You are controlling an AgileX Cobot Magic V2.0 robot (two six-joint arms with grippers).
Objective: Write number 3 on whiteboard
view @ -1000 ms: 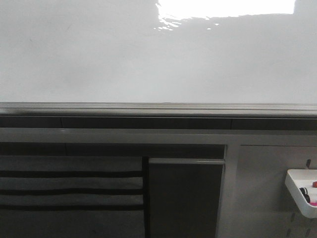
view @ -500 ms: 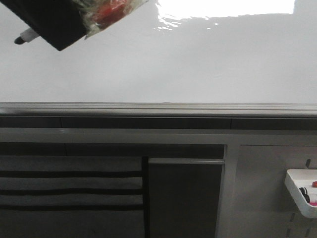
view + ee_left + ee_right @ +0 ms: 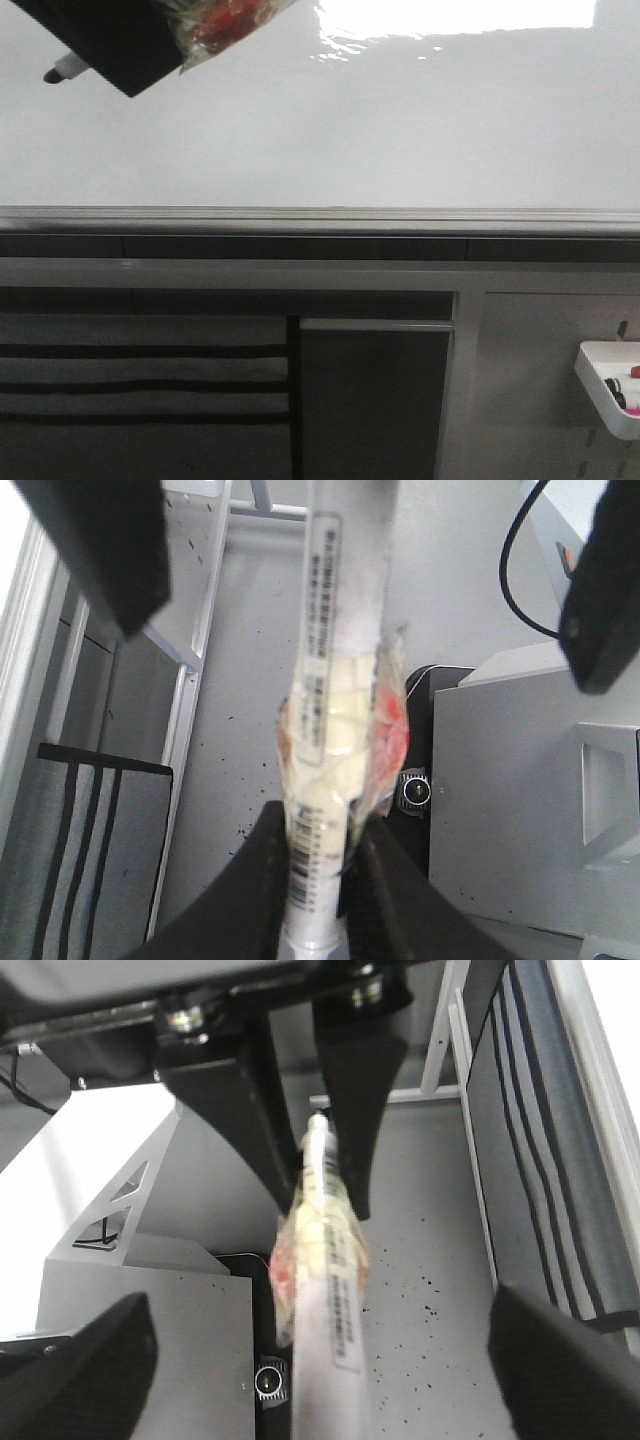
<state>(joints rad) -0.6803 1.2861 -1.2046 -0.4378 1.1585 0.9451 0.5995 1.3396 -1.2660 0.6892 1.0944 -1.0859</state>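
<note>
The whiteboard (image 3: 380, 130) fills the upper front view, glossy white with a glare at the top and a grey frame edge below. No number 3 shows on it. A black gripper (image 3: 110, 45), apparently my left one, reaches in at the top left holding a white marker (image 3: 62, 70), its dark tip pointing left near the board. In the left wrist view my left gripper (image 3: 322, 825) is shut on the marker (image 3: 335, 680), which is wrapped in yellow and red tape. My right gripper (image 3: 320, 1360) is wide open, its fingers (image 3: 100, 1360) apart on either side of the marker (image 3: 325, 1300).
Below the board's frame are a dark rail, a grey striped cloth (image 3: 140, 380), a dark panel (image 3: 370, 400) and a grey pegboard (image 3: 530, 400) with a small white tray (image 3: 605, 385). The wrist views show a speckled grey floor (image 3: 430, 1260) and grey robot housing (image 3: 520, 800).
At first no gripper showed in the front view. The gripper with the marker came in at the top left and has since shifted slightly right and up.
</note>
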